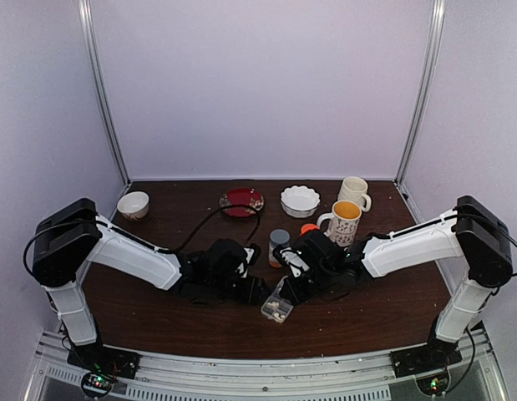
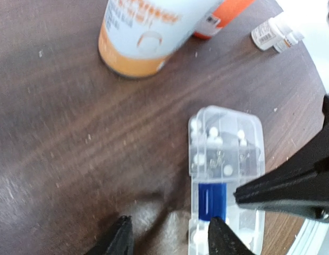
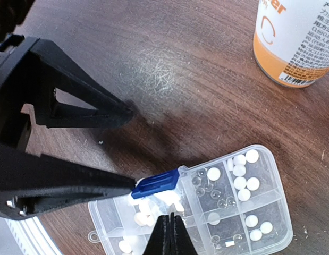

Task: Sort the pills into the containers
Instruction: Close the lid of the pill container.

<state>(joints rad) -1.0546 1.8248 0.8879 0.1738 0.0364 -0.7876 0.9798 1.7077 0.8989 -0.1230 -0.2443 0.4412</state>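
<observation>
Dark brown wooden bench (image 1: 392, 301), scuffed and dusted with pale specks, is boxed in by plain pale lilac walls (image 1: 258, 83) with metal corner posts (image 1: 103, 92). At the back of the bench a small bowl (image 1: 133, 204), a red plate (image 1: 241, 201), a white scalloped bowl (image 1: 300, 200) and two mugs (image 1: 353, 192) are set; an orange-and-white bottle (image 3: 297, 37) is stood upright nearer the middle. Both arms are reached low and inward from the near corners, wrists met over the front centre of the bench. The pill box (image 3: 280, 186) is laid flat there, lid side not clear. The pills (image 3: 239, 171) are seen as small white rounds spread over several compartments (image 3: 220, 186), most bunched in the corner cell towards the bottle. The left tool (image 2: 169, 241) is held with fingers apart, nothing between them but bare bench and the edge of the pill box; one fingertip (image 3: 129, 183) is pressed at a blue piece (image 3: 156, 183) on the box's edge. The right tool (image 3: 170, 236) is held with fingers together, tip down over the box just beside the blue piece; nothing is seen gripped.
</observation>
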